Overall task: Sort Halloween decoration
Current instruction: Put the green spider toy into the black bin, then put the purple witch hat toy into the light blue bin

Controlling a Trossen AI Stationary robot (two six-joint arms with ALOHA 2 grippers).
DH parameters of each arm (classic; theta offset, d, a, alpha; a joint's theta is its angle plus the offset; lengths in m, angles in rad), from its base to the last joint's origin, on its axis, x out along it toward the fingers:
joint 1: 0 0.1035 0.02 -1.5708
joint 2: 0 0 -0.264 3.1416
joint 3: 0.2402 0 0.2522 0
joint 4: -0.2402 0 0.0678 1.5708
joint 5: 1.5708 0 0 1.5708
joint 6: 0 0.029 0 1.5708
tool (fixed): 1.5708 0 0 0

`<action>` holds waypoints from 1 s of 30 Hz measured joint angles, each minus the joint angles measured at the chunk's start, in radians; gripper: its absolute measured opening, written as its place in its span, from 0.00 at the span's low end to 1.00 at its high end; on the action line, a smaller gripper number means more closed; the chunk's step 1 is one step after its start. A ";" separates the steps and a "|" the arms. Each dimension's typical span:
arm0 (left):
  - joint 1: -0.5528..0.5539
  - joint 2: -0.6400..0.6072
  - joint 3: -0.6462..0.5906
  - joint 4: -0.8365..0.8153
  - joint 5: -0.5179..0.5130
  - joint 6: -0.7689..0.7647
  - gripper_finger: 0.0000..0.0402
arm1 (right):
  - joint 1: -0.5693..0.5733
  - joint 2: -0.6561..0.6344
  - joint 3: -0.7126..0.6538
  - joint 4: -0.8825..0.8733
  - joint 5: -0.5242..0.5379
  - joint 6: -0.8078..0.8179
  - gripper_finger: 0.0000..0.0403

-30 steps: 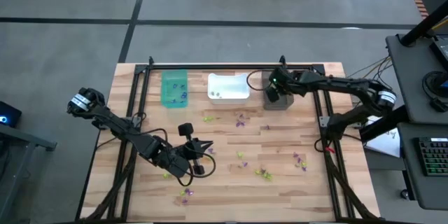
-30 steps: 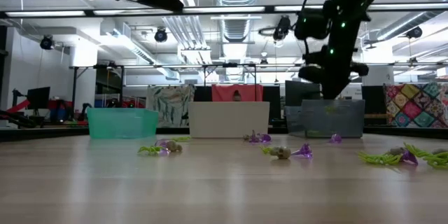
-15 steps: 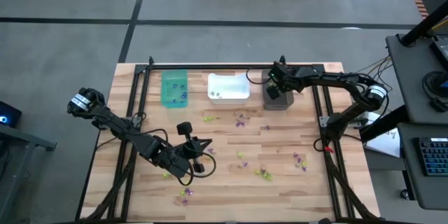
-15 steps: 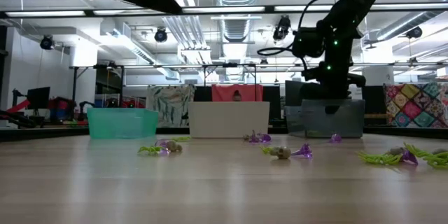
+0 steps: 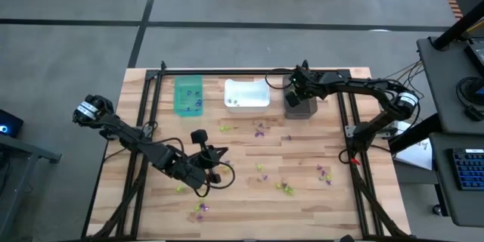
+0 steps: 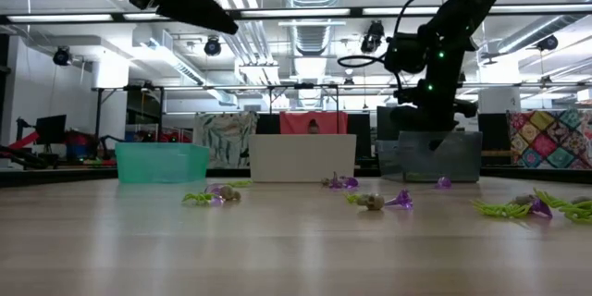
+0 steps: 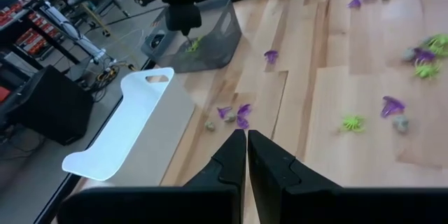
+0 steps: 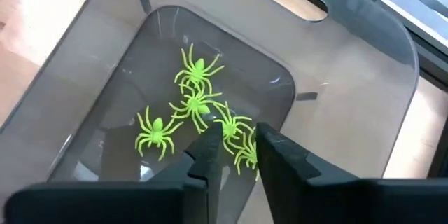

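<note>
The right gripper (image 8: pixel 234 150) hung over the dark grey bin (image 8: pixel 364 91) at the far right of the row of bins, its two fingers (image 8: pixel 206 155) a little apart with nothing between them; several lime-green spiders (image 8: pixel 196 101) lay on the bin's floor just beyond the tips, and whether a finger touched one of them could not be made out. Seen from above, that gripper (image 5: pixel 299 91) sat over the same bin (image 5: pixel 299 110), beside the white bin (image 5: pixel 247 95) and the teal bin (image 5: pixel 189 96). The left gripper (image 7: pixel 246 140) stood with its fingers pressed together and empty, raised over the wooden table (image 5: pixel 302 197) near its front left, where the arm (image 5: pixel 144 150) reached in. The remaining trinkets (image 5: pixel 285 188), purple, lime-green and pale grey, lay scattered across the middle and front of the table, well apart from both grippers; a few small pieces showed inside the teal and white bins, too small to tell apart. From table height the left gripper was cut off by the upper edge, and the bins' contents were hidden behind their walls
</note>
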 joint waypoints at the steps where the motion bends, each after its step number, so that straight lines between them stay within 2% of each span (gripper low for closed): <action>1: 0.007 0.000 -0.003 -0.004 0.001 0.006 0.00 | 0.002 -0.004 0.000 0.005 0.000 0.001 0.22; 5: 0.061 0.000 -0.008 -0.005 0.035 0.067 0.00 | 0.009 -0.041 0.017 0.007 0.000 0.012 0.25; 12: 0.230 0.000 -0.018 0.053 0.207 0.179 0.00 | 0.047 -0.156 0.024 0.077 0.010 -0.026 0.27; 20: 0.324 0.000 -0.156 0.475 0.383 0.329 0.00 | 0.198 -0.278 -0.049 0.252 0.009 -0.116 0.26; 24: 0.335 0.000 -0.226 0.641 0.386 0.342 0.00 | 0.303 -0.324 -0.078 0.302 0.009 -0.165 0.24; 30: 0.335 0.001 -0.282 0.759 0.386 0.296 0.00 | 0.482 -0.370 -0.122 0.380 0.009 -0.172 0.23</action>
